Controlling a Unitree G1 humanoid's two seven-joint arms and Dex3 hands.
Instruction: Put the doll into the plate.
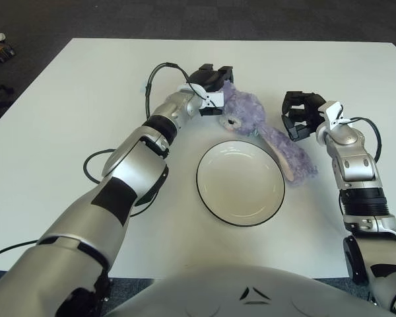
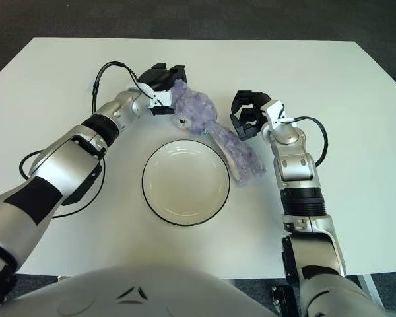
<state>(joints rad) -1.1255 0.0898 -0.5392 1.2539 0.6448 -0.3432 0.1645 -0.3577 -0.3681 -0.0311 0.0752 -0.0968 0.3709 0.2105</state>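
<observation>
On the white table [image 1: 66,119], the purple doll [image 1: 251,122] lies just behind the plate [image 1: 240,183], not in it, while the left hand [image 1: 210,84] touches its head with fingers curled and most likely gripping it, and the right hand [image 1: 300,119] hangs nearly closed beside its long ear.
</observation>
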